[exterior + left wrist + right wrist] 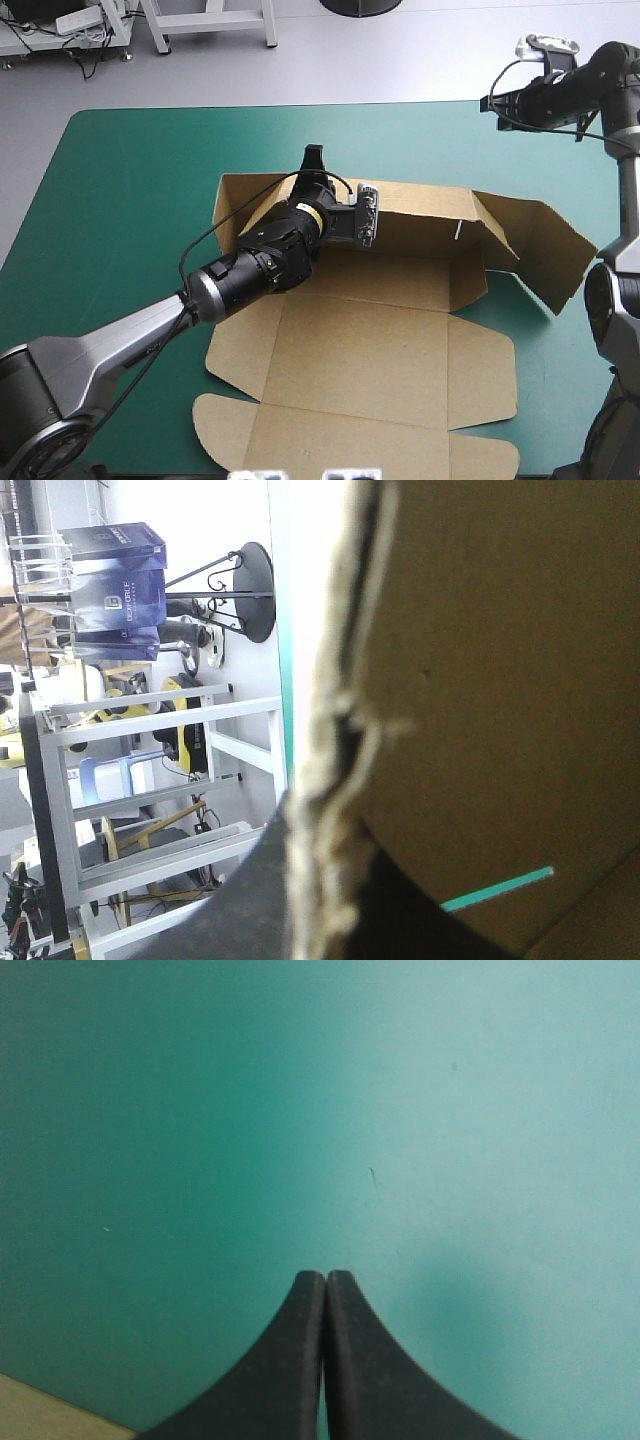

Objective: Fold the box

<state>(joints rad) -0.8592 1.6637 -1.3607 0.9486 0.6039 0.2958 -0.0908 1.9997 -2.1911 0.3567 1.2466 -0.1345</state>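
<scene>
1. The left gripper (314, 158) is seen at the left part of the box's (360, 350) far wall, reached over the box's left end by its arm from the near left.
2. In the left wrist view the raised wall's raw edge (335, 730) is seen pinched between the black fingers (240, 920), which are all but closed on the board, with the wall's brown face lying beside them.
3. The box is laid near the middle of the teal-green cover (130, 180). Its wide near panels are spread flat, with rounded tabs (225, 420) at the near edge.
4. The far wall (420, 215) is stood up along the box's far side, and a short wall (236, 200) is raised at its left end.
5. At the box's right end a large flap (545, 255) is splayed outward and tilted up off the cover.
6. The right gripper (490, 103) is held raised beyond the box's far right corner, well apart from the board.
7. In the right wrist view its black fingers are seen pressed together into one pointed arch with nothing between them. Bare teal-green cover lies ahead of them, and a pale brown sliver (40, 1410) shows to one side of their base.
</scene>
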